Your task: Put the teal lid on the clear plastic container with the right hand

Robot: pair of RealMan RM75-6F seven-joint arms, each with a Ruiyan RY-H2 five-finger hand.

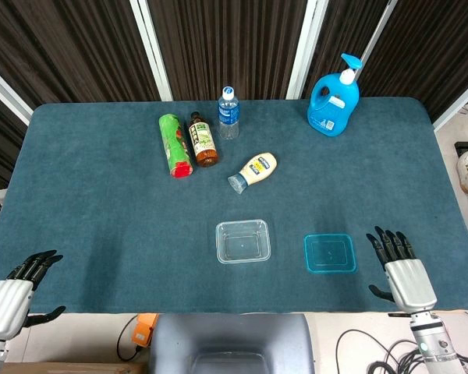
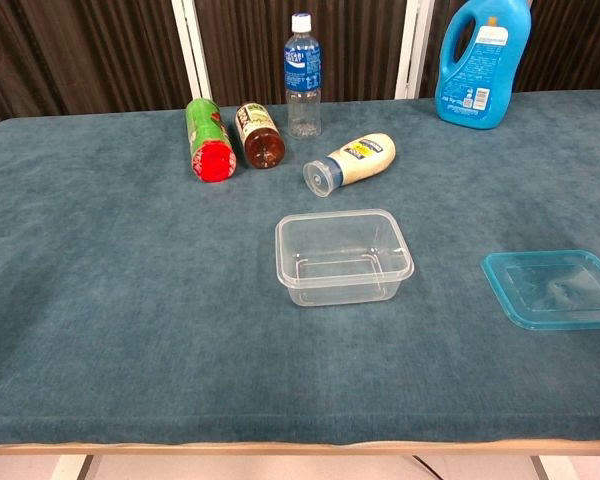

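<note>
The clear plastic container [image 1: 242,241] [image 2: 343,256] stands empty and uncovered near the table's front middle. The teal lid [image 1: 329,253] [image 2: 556,288] lies flat on the cloth to its right, apart from it. My right hand [image 1: 401,270] hovers over the table's front right edge just right of the lid, fingers apart, holding nothing. My left hand [image 1: 17,290] hangs at the front left corner, fingers apart and empty. Neither hand shows in the chest view.
At the back lie a green can [image 1: 174,146], a brown bottle [image 1: 203,140] and a tipped mayonnaise bottle [image 1: 253,171]. A water bottle [image 1: 228,113] and a blue detergent jug [image 1: 335,97] stand upright. A chair back [image 1: 232,343] sits below the front edge.
</note>
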